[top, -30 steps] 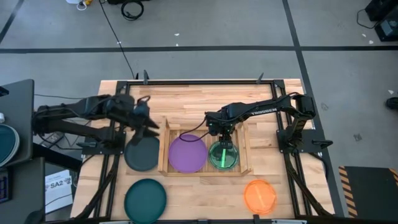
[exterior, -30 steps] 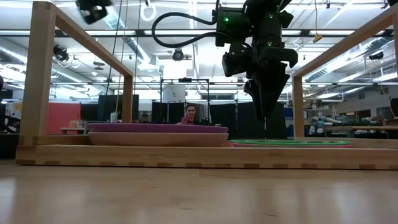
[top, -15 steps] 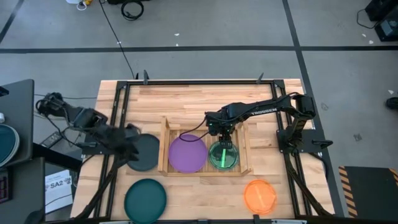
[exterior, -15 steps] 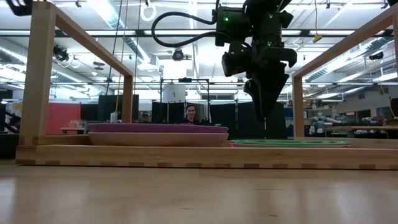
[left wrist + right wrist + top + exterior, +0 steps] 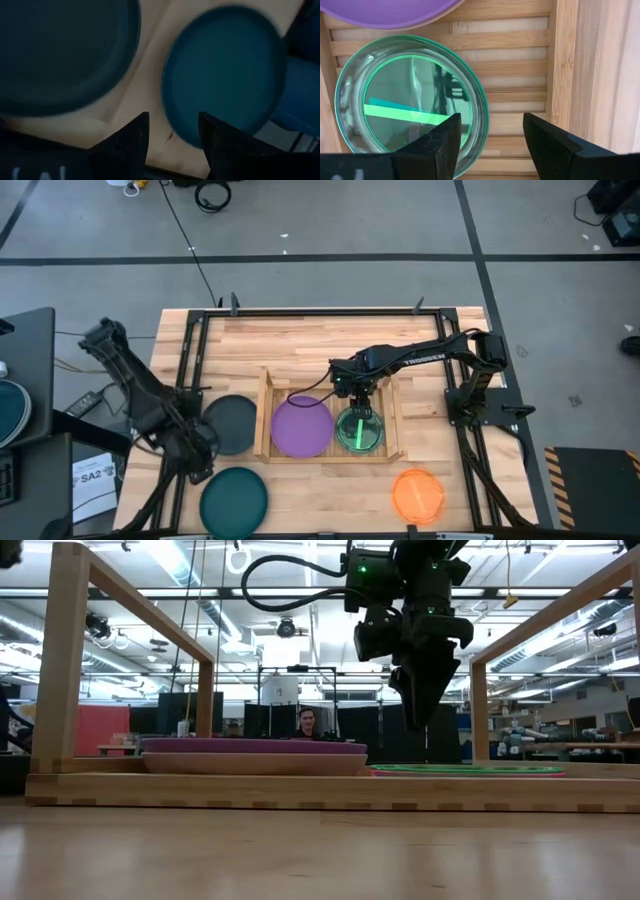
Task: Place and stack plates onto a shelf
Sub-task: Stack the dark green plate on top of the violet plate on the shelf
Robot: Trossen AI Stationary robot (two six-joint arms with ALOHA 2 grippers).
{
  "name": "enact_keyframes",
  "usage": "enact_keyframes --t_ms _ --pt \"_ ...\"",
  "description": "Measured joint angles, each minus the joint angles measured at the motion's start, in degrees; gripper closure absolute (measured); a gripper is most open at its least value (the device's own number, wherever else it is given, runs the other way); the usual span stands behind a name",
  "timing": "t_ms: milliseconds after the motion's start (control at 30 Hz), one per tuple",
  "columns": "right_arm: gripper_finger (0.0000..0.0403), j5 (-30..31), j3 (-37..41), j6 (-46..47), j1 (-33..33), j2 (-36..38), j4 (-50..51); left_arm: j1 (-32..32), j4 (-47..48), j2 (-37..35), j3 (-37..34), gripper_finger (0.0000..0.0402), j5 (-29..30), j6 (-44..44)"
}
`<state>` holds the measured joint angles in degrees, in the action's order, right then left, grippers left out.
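Observation:
In the high view my left gripper hovers open at the table's near left, between a dark grey plate and a teal plate, both flat on the tabletop. Its wrist view shows the grey plate and the teal plate beyond the open gripper. My right gripper hangs open, pointing down, above a green plate. That plate lies on the slats of the shelf, beside a purple plate. An orange plate lies at the near right.
The shelf's low walls ring the purple plate and the green plate. A black frame runs along the table's left and right sides. Bare wood lies at the far side of the table. A person stands in the room beyond.
My left arm has swung from the far side of the dark grey plate toward the table's near left corner, sinking and rolling its wrist. It now hangs over the gap between the grey and teal plates. Its fingers stay open. No plate has moved.

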<state>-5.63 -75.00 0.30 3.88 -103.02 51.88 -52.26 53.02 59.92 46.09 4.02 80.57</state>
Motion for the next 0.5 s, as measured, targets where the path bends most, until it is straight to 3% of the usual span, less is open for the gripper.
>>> enact_keyframes --t_ms 500 --pt "0.0184 0.0 0.0 0.11 0.0 0.0 -0.24 -1.41 -6.32 12.34 -1.6 0.0225 0.77 7.8"
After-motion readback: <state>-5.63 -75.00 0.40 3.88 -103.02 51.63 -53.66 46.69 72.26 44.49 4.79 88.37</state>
